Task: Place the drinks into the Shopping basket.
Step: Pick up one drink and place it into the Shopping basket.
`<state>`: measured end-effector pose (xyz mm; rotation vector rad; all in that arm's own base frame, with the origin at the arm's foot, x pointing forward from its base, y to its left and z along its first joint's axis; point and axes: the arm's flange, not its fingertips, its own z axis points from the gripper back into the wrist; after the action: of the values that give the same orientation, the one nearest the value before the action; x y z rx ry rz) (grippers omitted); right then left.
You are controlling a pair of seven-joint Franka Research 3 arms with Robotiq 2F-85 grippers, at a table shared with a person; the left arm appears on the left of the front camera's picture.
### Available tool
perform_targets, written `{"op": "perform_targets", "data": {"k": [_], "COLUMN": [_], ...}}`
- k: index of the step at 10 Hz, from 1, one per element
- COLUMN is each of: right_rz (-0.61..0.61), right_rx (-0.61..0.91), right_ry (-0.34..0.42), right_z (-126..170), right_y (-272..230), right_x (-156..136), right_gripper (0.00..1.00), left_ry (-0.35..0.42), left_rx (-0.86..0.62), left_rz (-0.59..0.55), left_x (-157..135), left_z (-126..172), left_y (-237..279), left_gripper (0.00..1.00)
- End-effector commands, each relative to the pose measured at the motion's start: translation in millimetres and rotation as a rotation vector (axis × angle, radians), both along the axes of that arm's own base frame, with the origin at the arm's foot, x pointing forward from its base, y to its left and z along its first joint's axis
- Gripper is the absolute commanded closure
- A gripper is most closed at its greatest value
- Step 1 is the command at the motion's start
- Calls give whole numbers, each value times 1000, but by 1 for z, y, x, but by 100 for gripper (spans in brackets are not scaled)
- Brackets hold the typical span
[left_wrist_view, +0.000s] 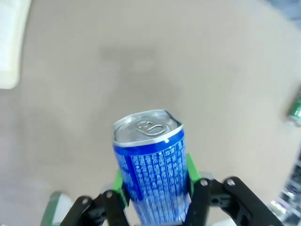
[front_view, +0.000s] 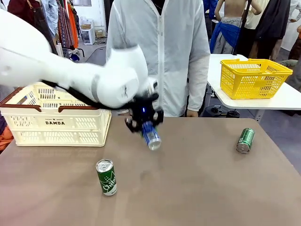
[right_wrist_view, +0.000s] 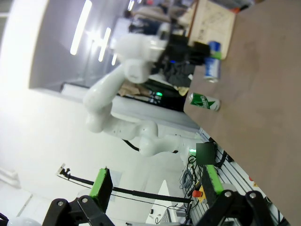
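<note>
one blue can (front_view: 151,135) clamped in the left end effector (left_wrist_view: 155,178) above the table (front_view: 202,183); right end effector (right_wrist_view: 155,183) gapes empty.

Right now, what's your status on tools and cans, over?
Left tool shut on blue can, above the table. Right tool open, empty. Two green cans on the table, outside the Shopping basket. Nothing between blue can and basket.

Blurred green can (left_wrist_view: 296,110) at picture's edge
</note>
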<state>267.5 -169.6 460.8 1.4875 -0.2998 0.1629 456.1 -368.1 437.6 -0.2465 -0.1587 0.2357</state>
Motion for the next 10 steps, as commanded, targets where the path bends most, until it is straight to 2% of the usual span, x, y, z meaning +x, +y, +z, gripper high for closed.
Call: {"op": "perform_targets", "data": {"k": [1,2,3,4,5,6,8,9,10], "right_rz": [-2,-2,-2,-2,-2,-2,-2,-2,-2], "right_rx": [12,12,12,12,12,12,12,12,12], "right_ry": [-2,-2,-2,-2,-2,-2,-2,-2,-2], "right_z": [5,5,5,5,5,5,5,5,5], "right_y": [-1,-1,-1,-1,-1,-1,-1,-1,-1], "right_x": [0,0,0,0,0,0,0,0,0], "right_gripper": [0,0,0,0,0,0,0,0,0], "left_ry": [15,59,91,101,91,30,-93,-156,-217], "left_rx": [-48,-39,2,13,46,50,55,39,8], "left_rz": [-107,-235,-506,-662,-769,-858,-858,-775,-618], "left_x": [-19,-37,-61,-83,-103,-122,-143,-145,-142], "left_z": [64,95,119,136,147,153,145,136,130], "left_y": [22,34,54,74,97,121,176,199,218], "left_gripper": [100,100,100,100,100,100,100,100,100]}}
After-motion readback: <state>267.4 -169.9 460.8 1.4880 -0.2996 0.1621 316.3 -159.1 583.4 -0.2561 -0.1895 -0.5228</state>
